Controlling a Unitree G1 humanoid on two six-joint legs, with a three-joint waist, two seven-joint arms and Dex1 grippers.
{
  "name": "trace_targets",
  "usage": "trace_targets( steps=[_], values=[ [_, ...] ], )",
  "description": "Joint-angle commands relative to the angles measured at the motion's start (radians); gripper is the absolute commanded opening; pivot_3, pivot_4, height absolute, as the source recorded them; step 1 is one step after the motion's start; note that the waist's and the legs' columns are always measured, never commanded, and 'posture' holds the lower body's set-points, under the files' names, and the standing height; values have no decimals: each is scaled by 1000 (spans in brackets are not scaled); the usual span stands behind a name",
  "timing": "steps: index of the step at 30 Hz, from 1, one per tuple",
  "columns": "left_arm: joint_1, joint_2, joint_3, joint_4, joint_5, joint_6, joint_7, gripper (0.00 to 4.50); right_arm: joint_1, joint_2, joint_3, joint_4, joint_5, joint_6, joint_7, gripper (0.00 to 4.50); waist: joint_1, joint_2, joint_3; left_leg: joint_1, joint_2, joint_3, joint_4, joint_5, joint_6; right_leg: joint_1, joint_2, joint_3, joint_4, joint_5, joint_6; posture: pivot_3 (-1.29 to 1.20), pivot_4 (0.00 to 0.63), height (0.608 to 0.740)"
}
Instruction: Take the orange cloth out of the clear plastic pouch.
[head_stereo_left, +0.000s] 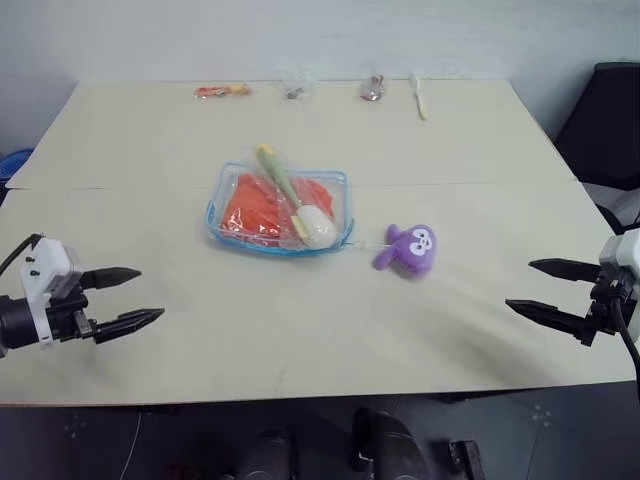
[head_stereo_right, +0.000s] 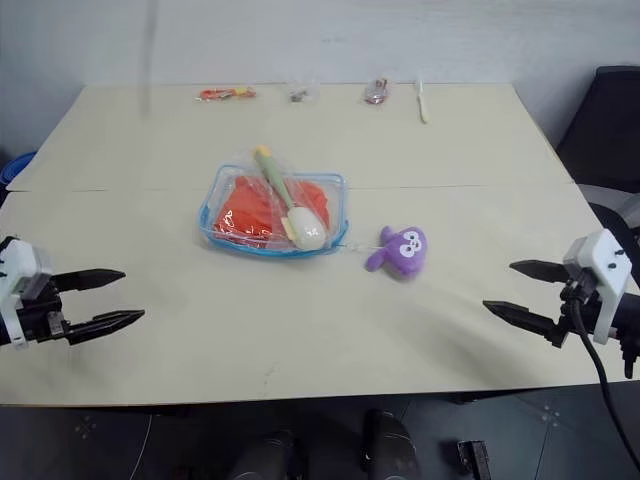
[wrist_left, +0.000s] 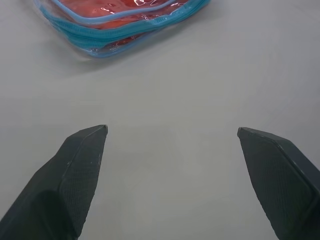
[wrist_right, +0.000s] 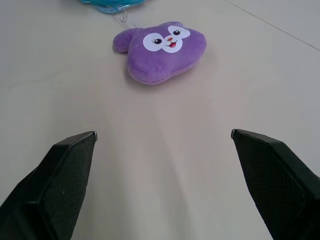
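The clear plastic pouch (head_stereo_left: 280, 211) is lying flat on the beige table (head_stereo_left: 200, 330), a little left of the middle of the head view. The orange cloth (head_stereo_left: 262, 209) is being held inside it, seen through the plastic and filling most of the pouch, with the light blue edging running round the outside. A long green and cream object (head_stereo_left: 292, 195) is lying slantwise across the top of the pouch, its pale rounded end toward the pouch's lower right corner. Just to the right of the pouch, a small purple plush toy (head_stereo_left: 407, 248) is resting on the table, linked to the pouch by a thin cord.

The left gripper (head_stereo_left: 130, 297) is being held at the lower left of the frame, its two black fingers spread wide with nothing between them, well apart from the pouch. The right gripper (head_stereo_left: 545, 287) is being held at the lower right, likewise spread wide and empty, well apart from the toy and the pouch.

Along the far edge of the table, at the top of the frame, several small items are lying in a row: a red-orange packet (head_stereo_left: 222, 91), two tiny clear packets (head_stereo_left: 294, 88), and a pale stick-like utensil (head_stereo_left: 418, 98). A dark chair (head_stereo_left: 607, 125) is standing at the right edge.
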Motion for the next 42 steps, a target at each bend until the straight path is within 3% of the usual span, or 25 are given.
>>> trace_targets(
  steps=[1,32,37,40,42],
  values=[
    [5,1,6,-13,20,-33,-7,4367,7,8,-34,-16,-6,-22,-5,4500,0,0,0,0,0,0,0,0,0,0,0,0,0,0,0,0,150,740],
    [-42,-43,12,-56,-9,69,91,4367,15,47,-12,-76,19,40,-42,4500,-1,0,0,0,-2,1,0,0,0,0,0,0,1,0,0,0,150,740],
    [-165,-62,5,-166,-139,321,243,4367,-13,90,10,-190,48,58,-112,4500,4,0,0,0,-1,1,2,0,-1,0,0,0,2,0,0,0,150,740],
    [-376,-104,-63,-231,-243,586,446,4367,-61,112,49,-313,91,101,-182,4500,6,0,0,0,-1,-1,3,1,-1,0,-1,2,3,1,1,0,150,740],
    [-549,-186,-107,-231,-269,779,606,4367,-89,120,79,-385,117,126,-222,4500,7,0,0,0,-2,-2,3,1,-1,1,-1,2,3,1,3,0,150,740]
  ],
)
